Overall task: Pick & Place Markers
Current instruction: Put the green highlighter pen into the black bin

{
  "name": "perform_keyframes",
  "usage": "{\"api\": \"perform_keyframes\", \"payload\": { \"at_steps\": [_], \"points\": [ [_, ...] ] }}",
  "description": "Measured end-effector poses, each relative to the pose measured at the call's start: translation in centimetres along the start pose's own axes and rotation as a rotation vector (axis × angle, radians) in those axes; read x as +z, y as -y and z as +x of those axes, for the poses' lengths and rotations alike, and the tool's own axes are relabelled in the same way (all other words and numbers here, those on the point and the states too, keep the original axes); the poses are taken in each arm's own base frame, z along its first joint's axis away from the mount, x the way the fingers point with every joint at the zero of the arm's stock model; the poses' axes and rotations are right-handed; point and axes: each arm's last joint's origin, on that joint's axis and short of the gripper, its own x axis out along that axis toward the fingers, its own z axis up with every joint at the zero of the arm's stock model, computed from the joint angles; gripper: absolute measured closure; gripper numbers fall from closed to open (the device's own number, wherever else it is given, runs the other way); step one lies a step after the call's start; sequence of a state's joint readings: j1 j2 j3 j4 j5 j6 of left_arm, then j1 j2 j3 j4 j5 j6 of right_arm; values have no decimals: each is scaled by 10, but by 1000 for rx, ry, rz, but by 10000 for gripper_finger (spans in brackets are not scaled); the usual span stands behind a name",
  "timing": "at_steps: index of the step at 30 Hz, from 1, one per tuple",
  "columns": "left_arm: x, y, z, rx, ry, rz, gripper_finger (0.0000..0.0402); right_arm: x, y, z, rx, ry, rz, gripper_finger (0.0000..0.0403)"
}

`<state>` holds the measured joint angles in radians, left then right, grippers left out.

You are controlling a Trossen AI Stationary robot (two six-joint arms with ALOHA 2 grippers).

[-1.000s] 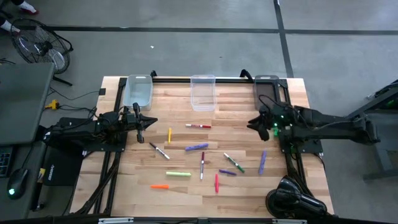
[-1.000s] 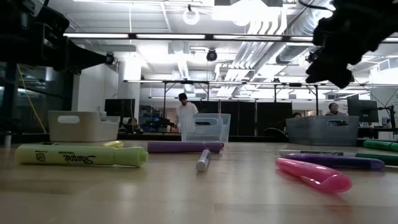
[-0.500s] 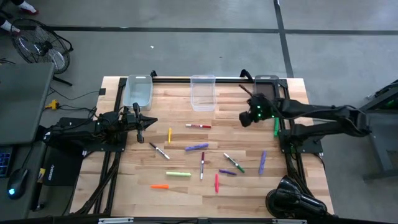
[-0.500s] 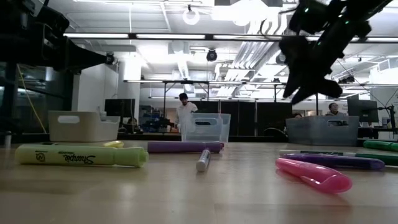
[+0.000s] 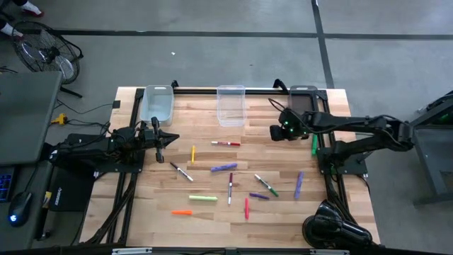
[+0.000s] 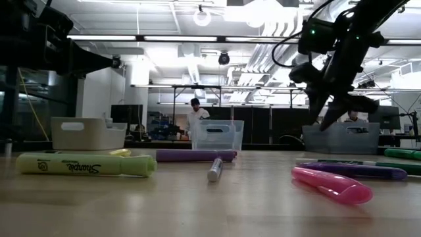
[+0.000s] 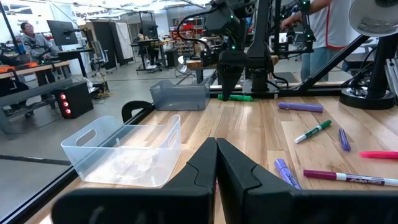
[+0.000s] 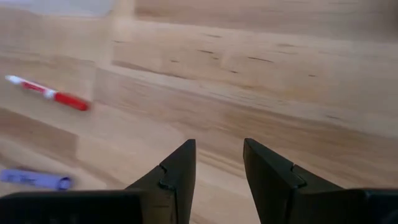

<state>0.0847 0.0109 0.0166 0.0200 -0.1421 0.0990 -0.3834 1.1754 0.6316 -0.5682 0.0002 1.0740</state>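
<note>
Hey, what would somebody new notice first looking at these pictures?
Probably the right gripper, raised above the table's far right with fingers apart and nothing between them. Below it, bright markers lie scattered across the wooden table, and three bins line the far edge.

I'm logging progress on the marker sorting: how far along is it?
Barely started. Done: nothing visible; the middle bin looks empty and no marker shows in the other two. In hand: the right gripper is open and empty above the table, near the red-and-white marker. The left gripper waits shut at the left edge. Left: all markers, including the yellow one and the purple one.
</note>
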Motion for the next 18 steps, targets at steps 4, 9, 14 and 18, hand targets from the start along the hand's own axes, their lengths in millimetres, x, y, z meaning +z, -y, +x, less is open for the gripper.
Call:
{"api": "perform_keyframes", "payload": {
  "at_steps": [4, 9, 14, 18],
  "points": [
    [0, 0, 0, 0, 0, 0, 400, 7, 0, -15, -103, 1, -12, 279],
    [0, 0, 0, 0, 0, 0, 400, 20, 2, -34, -310, 3, -31, 279],
    [0, 0, 0, 0, -1, 0, 400, 25, 5, -36, -484, -70, -62, 279],
    [0, 0, 0, 0, 0, 0, 400, 26, 3, -29, -520, -103, -32, 279]
  ]
}}
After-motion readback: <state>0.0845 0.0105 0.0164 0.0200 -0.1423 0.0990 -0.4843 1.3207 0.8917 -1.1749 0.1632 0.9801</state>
